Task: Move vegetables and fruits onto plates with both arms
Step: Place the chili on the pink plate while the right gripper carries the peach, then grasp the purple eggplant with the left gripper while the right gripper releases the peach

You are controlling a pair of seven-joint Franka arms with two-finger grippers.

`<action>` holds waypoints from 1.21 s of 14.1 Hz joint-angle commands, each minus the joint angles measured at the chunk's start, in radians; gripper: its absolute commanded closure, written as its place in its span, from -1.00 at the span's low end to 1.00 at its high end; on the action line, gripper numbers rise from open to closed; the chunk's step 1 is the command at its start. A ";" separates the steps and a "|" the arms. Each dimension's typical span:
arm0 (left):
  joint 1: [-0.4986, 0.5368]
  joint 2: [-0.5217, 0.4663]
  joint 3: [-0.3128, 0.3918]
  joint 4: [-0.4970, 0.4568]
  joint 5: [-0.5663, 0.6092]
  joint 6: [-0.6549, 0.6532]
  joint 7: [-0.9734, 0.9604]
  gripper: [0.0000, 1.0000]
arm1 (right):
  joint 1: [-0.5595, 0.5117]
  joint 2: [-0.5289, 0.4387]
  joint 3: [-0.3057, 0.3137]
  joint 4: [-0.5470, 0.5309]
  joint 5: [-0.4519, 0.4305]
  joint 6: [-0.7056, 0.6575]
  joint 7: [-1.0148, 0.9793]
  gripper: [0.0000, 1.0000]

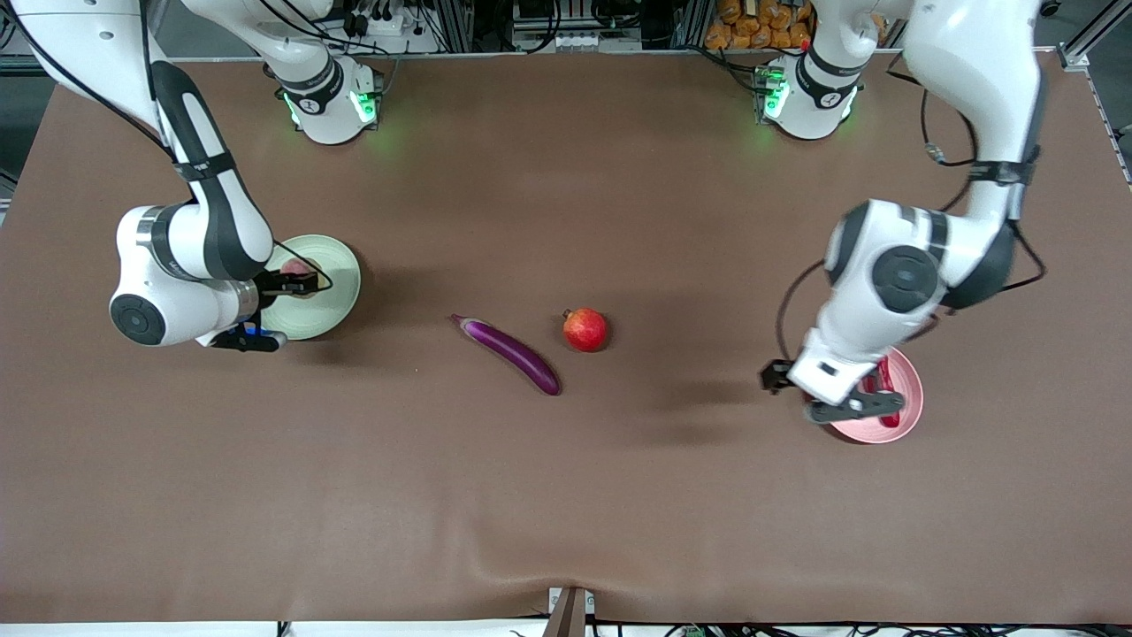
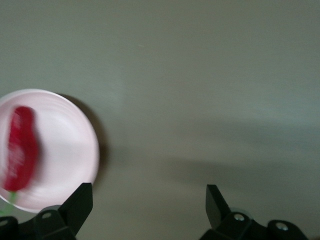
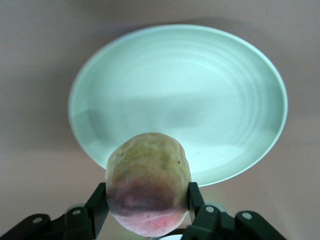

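The right tool (image 3: 147, 210) hangs over the pale green plate (image 1: 340, 296) at the right arm's end of the counter (image 1: 566, 495), its two fingers (image 3: 97, 205) clenched on the mottled pink-and-green fruit (image 3: 148, 197). In the right wrist view the fruit sits between the black fingers with the plate (image 3: 200, 100) bare beneath it; in the front view only a small pink patch of the fruit (image 1: 296, 270) shows past the arm's wrist.

The left tool (image 2: 149, 200) is over the counter just beside the pale pink plate (image 1: 911, 402), toward the middle of the counter. Its fingers (image 2: 80, 202) stand wide apart and grasp nothing (plain counter surface shows between them). The red chili pepper (image 2: 21, 150) lies on the pink plate (image 2: 70, 150), released; in the front view a strip of the pepper (image 1: 888, 389) shows beside the arm's wrist, which covers part of the plate.

Near the middle of the counter lie the two things not yet on any plate. The purple eggplant (image 1: 511, 352) lies slantwise, its stem end pointing toward the right arm's end. The shiny red round fruit (image 1: 585, 329) sits just beside it, toward the left arm's end, apart from it and a little farther from the front camera than the eggplant's thick end. Both lie well apart from either plate.
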 commanded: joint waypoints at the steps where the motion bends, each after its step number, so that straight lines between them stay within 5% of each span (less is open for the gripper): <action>1: -0.098 0.041 0.006 0.074 0.008 -0.037 -0.175 -1.00 | -0.110 -0.071 0.012 -0.153 -0.033 0.164 -0.145 1.00; 2: -0.133 0.059 0.006 0.106 0.008 -0.039 -0.258 -1.00 | -0.142 -0.065 0.012 -0.182 -0.033 0.227 -0.194 1.00; 3: -0.167 0.076 0.006 0.131 0.008 -0.042 -0.331 -1.00 | -0.150 -0.064 0.012 -0.182 -0.033 0.228 -0.211 0.46; 4: -0.202 0.090 0.006 0.149 0.008 -0.046 -0.394 -1.00 | -0.152 -0.064 0.012 -0.179 -0.033 0.216 -0.210 -0.73; 5: -0.236 0.108 0.006 0.166 0.008 -0.046 -0.460 -1.00 | -0.147 -0.062 0.012 -0.173 -0.033 0.207 -0.202 -1.00; 10: -0.374 0.276 0.006 0.330 0.008 -0.045 -0.836 -1.00 | -0.091 -0.052 0.017 0.010 0.079 -0.028 -0.095 -1.00; 13: -0.431 0.363 0.007 0.419 0.008 -0.025 -1.043 -1.00 | -0.002 -0.047 0.020 0.058 0.125 -0.049 0.078 -1.00; 17: -0.489 0.426 0.017 0.441 0.010 0.130 -1.252 -1.00 | 0.125 -0.041 0.018 0.169 0.205 -0.125 0.336 -1.00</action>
